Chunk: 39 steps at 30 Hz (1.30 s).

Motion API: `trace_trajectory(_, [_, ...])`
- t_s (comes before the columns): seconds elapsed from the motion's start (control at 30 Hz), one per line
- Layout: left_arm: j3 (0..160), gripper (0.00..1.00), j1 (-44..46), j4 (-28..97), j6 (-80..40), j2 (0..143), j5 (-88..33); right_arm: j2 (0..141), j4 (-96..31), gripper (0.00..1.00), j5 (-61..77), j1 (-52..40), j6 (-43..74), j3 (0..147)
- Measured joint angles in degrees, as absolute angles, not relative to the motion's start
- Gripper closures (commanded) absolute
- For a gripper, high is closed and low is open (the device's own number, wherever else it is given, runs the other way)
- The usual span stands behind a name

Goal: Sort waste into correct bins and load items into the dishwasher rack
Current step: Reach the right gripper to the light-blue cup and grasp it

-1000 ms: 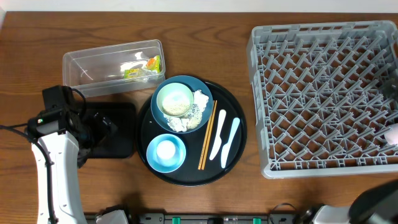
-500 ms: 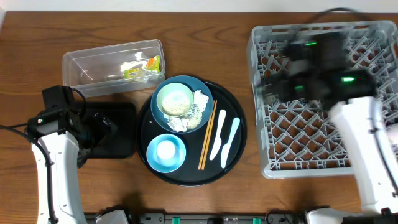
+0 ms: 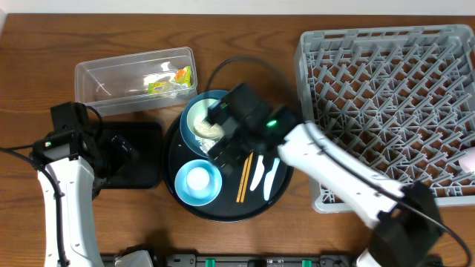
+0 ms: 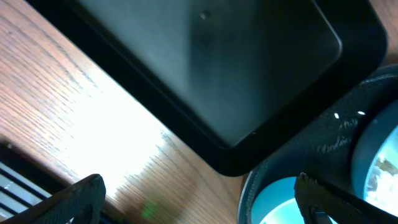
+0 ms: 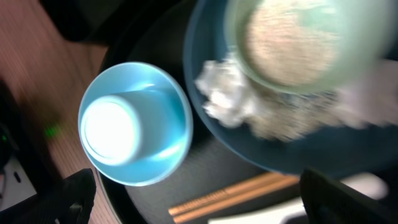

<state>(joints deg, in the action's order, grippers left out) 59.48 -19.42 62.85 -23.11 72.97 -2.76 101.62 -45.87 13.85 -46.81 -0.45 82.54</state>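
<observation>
2 sets of jaws stand wide apart, and we see nothing held in either. The right gripper (image 5: pixel 208 199) hangs above the round tray (image 3: pixel 226 211), over the tissue scraps (image 5: pixel 221 93) lying on the blue plate (image 5: pixel 323 158) beside the green bowl (image 5: pixel 292 37). We judge this pose prepares a pick of the white cup in the blue bowl to go to the rack (image 3: pixel 386 111), right of the round tray. The left gripper (image 4: pixel 205 202) hovers over the black bin (image 4: pixel 205 62), just left of the round tray, probably to keep clear.
</observation>
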Motion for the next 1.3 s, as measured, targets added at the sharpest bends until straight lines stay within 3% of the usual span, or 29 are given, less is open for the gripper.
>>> trace_trajectory(0.5, [59.48, 0.02, -19.42, 62.96, -22.46, 72.97, -1.28, 111.59, -39.92, 0.01, 8.54, -58.33, 0.82, 82.54])
trace_trajectory(0.57, [59.48, 0.02, -19.42, 62.98, -22.46, 72.97, -1.28, 111.94, -39.29, 0.07, 8.36, -58.78, 1.06, 82.54])
trace_trajectory(0.83, [59.48, 0.02, -19.42, 62.96, -22.46, 72.97, -1.28, 112.38, -39.13, 0.48, 6.44, -59.22, 4.23, 82.54])
trace_trajectory(1.03, [59.48, 0.02, -19.42, 62.96, -22.48, 72.97, -1.26, 112.36, -39.00, 0.58, 5.50, -59.53, 5.02, 82.74])
trace_trajectory(1.3, [59.48, 0.02, -19.42, 62.96, -22.46, 72.97, -1.26, 111.53, -40.45, 0.59, 5.19, -59.53, 5.02, 82.94])
